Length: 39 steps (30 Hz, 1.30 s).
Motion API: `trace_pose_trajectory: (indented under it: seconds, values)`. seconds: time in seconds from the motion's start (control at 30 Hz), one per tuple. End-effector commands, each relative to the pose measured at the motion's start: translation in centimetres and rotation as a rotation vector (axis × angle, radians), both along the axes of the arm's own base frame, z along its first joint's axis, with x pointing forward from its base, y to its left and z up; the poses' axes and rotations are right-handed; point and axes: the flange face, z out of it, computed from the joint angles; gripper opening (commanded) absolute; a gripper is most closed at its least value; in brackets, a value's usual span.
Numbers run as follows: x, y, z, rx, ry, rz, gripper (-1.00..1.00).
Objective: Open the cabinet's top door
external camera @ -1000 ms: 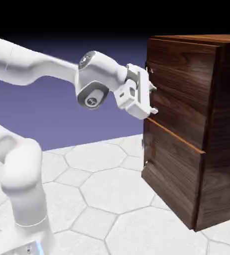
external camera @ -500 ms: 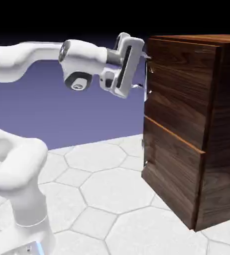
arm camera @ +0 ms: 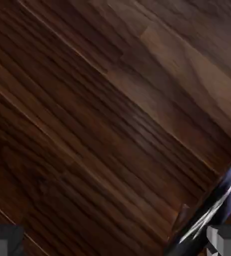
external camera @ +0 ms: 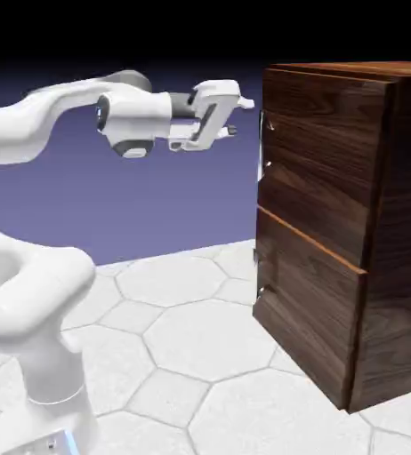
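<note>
The hand [external camera: 243,117] had been drawn back from the cabinet [external camera: 320,240] and turned. Its fingertips were spread wide, with nothing held. Beyond them, the top door [external camera: 320,160] was shut, its handle [external camera: 262,147] near the far edge. The approach seemed in hand; alignment around the handle was needed next.

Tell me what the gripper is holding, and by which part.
Nothing is held: the gripper stands open, its fingertips apart, short of the upper door's handle.
</note>
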Motion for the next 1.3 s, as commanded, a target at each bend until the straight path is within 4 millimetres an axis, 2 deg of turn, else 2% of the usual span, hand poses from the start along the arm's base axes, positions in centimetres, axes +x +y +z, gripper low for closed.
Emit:
trace_pose_trajectory:
  seconds: [0.0,0.17,0.33,0.37,0.53,0.57,0.6,0.9,1.1,1.27]
  values:
    - [0.2,0.5,-0.5,0.052,-0.011,-0.002,0.00]
    - [1.7,2.7,-3.5,0.310,-0.057,-0.010,0.00]
    - [3.7,4.4,-7.4,0.564,-0.089,-0.016,0.00]
    - [3.7,4.4,-7.4,0.564,-0.089,-0.016,0.00]
    - [8.7,4.2,-7.4,0.564,-0.089,-0.016,0.00]
    - [8.7,4.2,-7.4,0.564,-0.089,-0.016,-1.00]
    - [8.7,4.2,-7.4,0.564,-0.089,-0.016,-1.00]
    - [1.2,0.3,-7.4,0.572,-0.024,0.209,-1.00]
    - [-3.7,-3.7,-7.4,0.574,0.026,0.377,-1.00]
    - [-6.7,-6.9,-7.4,0.574,0.061,0.495,-1.00]
